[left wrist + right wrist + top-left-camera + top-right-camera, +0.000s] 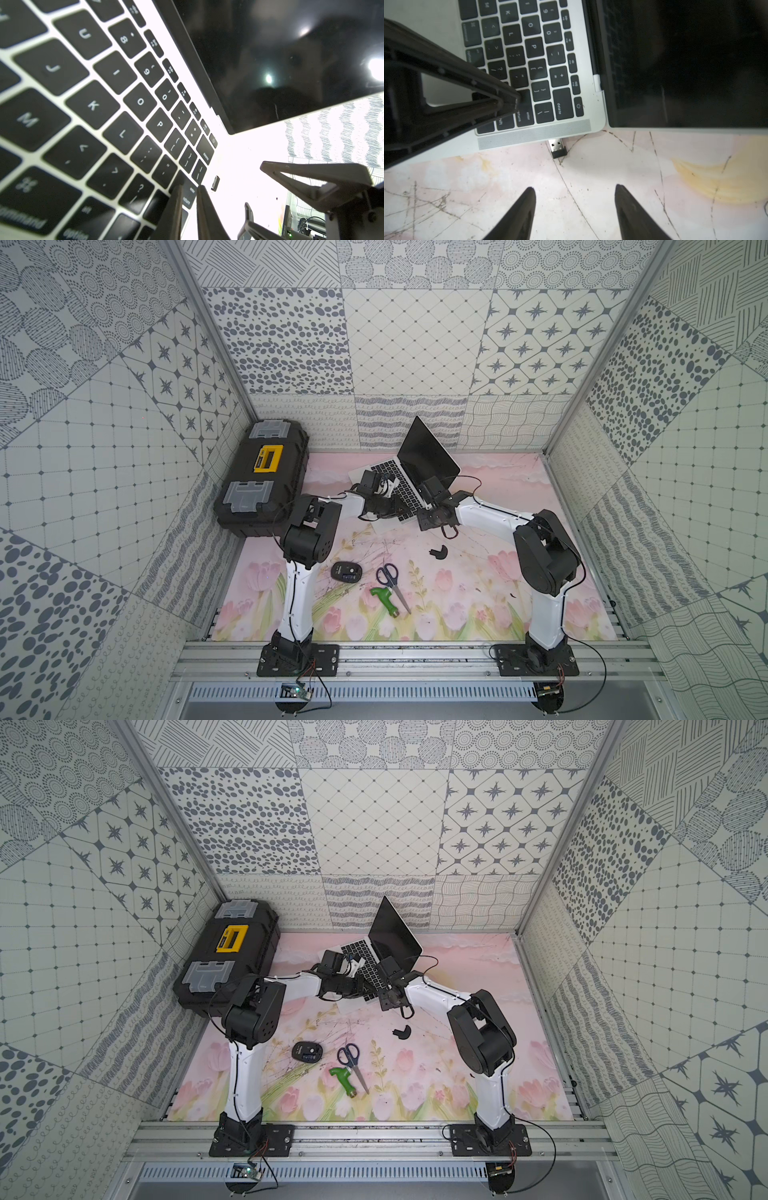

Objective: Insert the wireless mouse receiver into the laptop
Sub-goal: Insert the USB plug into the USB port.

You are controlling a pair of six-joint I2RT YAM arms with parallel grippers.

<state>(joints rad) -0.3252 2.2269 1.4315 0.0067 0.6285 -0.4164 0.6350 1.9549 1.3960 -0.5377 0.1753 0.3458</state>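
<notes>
The receiver [557, 148] sits at the laptop's [593, 118] side edge, near the back corner by the delete key. Its metal plug end meets the edge at a slant, and its black cap sticks out over the pink mat [612, 170]. Most of the metal shows, so I judge it not seated; whether the tip has entered a port I cannot tell.

My right gripper [574, 186] is empty, its jaws spread wide. It hangs over the mat a little short of the cap and roughly in line with it. My left gripper [191, 186] has its fingers drawn almost together on nothing. The tips rest on the keys beside the return key, which I take as bracing the laptop.

I expect the receiver to be very light, stiff and small, with a smooth metal shell that would slip. The black cap looks like the only sensible hold: pinch it across its flat sides and leave the plug free. It probably needs squaring to the edge first, then a straight push. A skewed shove could jam it or strain the port.
</notes>
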